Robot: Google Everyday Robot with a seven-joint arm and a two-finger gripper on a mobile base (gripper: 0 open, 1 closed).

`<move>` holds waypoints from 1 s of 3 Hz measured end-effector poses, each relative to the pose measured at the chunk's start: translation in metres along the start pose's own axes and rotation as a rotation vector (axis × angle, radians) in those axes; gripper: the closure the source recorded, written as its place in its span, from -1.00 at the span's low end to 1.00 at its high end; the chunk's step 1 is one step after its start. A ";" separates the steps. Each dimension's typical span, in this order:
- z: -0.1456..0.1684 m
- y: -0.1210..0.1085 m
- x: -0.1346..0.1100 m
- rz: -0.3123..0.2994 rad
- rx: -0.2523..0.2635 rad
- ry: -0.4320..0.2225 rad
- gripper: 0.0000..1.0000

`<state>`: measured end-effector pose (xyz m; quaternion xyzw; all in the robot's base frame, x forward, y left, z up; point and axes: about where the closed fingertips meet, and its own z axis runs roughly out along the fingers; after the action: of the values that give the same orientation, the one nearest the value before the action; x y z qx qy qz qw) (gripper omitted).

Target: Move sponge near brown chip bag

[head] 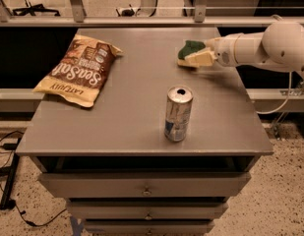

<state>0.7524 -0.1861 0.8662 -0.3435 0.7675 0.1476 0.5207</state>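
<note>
One view, looking down across a grey cabinet top (141,127) with drawers (146,187) beneath. At far left, brown chip bag (78,70) lying flat, "Sea Salt" lettering upside down. Near the front centre, silver drink can (178,113) upright, opened top showing. At the far right corner, white arm (262,48) reaching in from the right, gripper (197,58) low over the top, jaws pinching the sponge (189,47), green scrub side up. Sponge well apart from the bag, about a third of the top's width between them; can nearer the front than both.
</note>
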 end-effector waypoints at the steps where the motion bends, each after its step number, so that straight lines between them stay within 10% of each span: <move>1: -0.003 0.014 -0.025 -0.064 -0.062 -0.018 1.00; 3: 0.023 0.118 -0.064 -0.137 -0.343 -0.048 1.00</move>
<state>0.7024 -0.0636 0.8986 -0.4749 0.6933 0.2489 0.4815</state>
